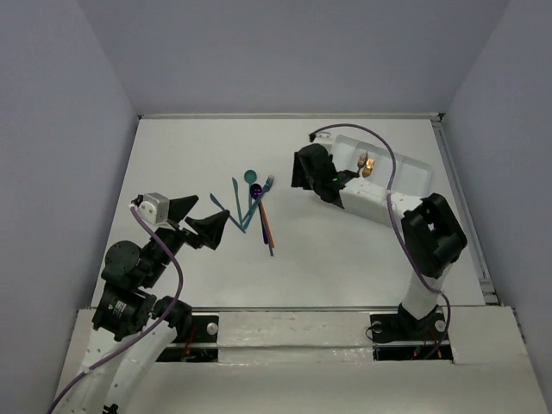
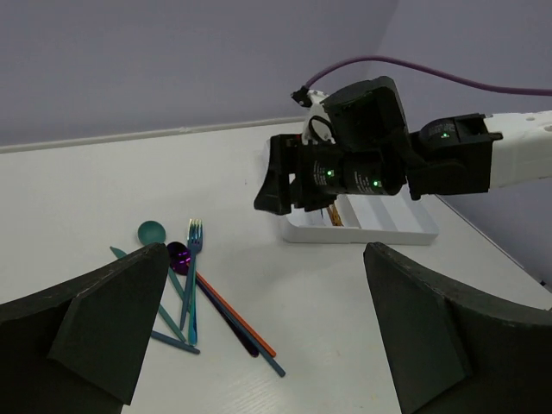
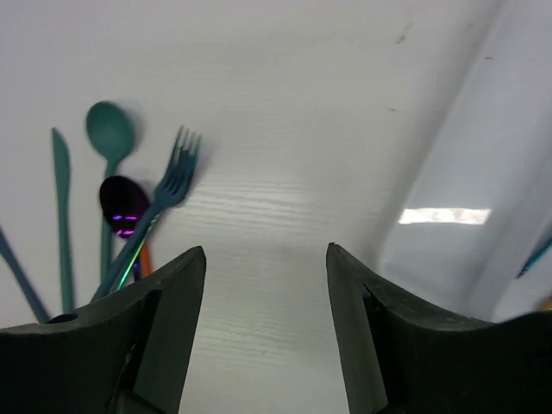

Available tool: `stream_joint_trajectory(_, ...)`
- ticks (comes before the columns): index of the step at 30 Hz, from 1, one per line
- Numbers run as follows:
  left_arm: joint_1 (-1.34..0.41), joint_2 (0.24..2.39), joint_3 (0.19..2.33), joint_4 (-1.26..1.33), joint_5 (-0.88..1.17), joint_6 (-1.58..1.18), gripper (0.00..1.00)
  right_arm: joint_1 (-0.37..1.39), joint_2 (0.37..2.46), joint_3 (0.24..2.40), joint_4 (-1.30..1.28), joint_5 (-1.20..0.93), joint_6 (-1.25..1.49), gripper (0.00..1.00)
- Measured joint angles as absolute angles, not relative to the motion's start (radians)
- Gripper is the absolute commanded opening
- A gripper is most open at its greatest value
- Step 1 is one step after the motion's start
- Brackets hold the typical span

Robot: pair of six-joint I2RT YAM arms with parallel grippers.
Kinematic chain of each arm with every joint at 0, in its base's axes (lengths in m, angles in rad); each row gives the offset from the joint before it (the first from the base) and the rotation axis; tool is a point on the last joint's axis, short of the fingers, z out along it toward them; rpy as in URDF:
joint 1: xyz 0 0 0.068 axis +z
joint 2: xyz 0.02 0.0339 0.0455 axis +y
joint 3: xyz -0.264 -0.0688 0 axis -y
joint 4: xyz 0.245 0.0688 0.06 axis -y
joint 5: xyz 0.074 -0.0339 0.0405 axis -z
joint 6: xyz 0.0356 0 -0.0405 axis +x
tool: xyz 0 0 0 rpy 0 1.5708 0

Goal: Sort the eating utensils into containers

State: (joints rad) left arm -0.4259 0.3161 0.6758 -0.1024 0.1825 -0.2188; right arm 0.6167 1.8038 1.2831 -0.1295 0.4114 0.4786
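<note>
**Pile sits between both claws, left one looks closer**

In the top view the left claw [image 1: 211, 214] hangs wide and empty, low-left of centre. The utensils [image 1: 253, 203] lie just to its right on the bench [image 1: 345, 259], handles down-frame, heads up. The right claw [image 3: 266, 254], also wide and empty, hovers upper-right of them by the tray [image 1: 410, 177], which holds two gold pieces [image 1: 365, 164].
</note>
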Motion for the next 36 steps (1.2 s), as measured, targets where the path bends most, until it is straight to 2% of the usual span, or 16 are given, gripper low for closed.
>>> stream_joint_trajectory(2, -0.426, 0.316, 0.676, -0.102, 0.183, -0.219, 0.99, 0.687, 1.825, 1.319, -0.126, 0.41, 0.475, 0.46)
stream_joint_trajectory(3, -0.426, 0.316, 0.676, -0.102, 0.183, -0.219, 0.99, 0.731, 1.85, 1.354, -0.128, 0.412, 0.477, 0.35)
stream_joint_trajectory(5, -0.426, 0.316, 0.676, -0.102, 0.183, -0.219, 0.99, 0.776, 1.903, 1.408, -0.133, 0.413, 0.475, 0.32)
stream_joint_trajectory(17, -0.426, 0.315, 0.676, -0.102, 0.183, -0.219, 0.99, 0.843, 2.211, 1.695, -0.256, 0.417, 0.507, 0.32)
stream_joint_trajectory(36, -0.426, 0.303, 0.676, -0.102, 0.183, -0.219, 0.99, 0.866, 2.27, 1.74, -0.295, 0.405, 0.532, 0.29)
